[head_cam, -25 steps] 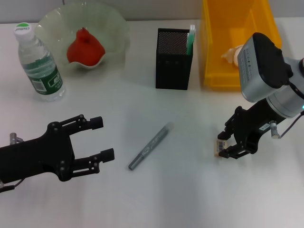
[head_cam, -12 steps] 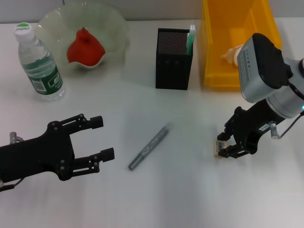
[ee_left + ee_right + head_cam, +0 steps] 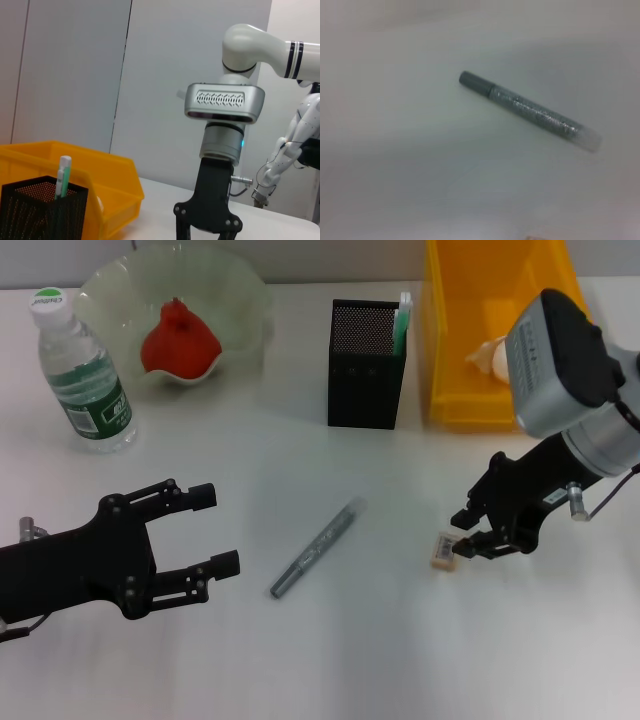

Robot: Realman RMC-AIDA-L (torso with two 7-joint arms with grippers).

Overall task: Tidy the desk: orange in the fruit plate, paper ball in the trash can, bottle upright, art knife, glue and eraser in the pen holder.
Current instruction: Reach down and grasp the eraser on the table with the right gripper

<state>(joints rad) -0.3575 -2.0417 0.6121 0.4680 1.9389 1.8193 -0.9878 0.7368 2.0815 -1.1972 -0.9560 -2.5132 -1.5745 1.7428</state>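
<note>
My right gripper hovers low over the table at the right, partly open and empty, with the small beige eraser lying on the table by its fingertips. The grey pen-shaped art knife lies flat mid-table. The black mesh pen holder holds a green-and-white stick. The orange rests in the pale-green fruit plate. The bottle stands upright at the far left. The paper ball lies in the yellow trash can, partly behind my right arm. My left gripper is open and empty at the front left.
The pen holder and the trash can stand side by side at the back, behind the right gripper. Bare white tabletop lies between the art knife and the eraser. The left wrist view shows the right arm beyond the trash can.
The right arm has shifted and tilted, and the eraser has moved a little to the left. The left arm and everything else stayed still.
</note>
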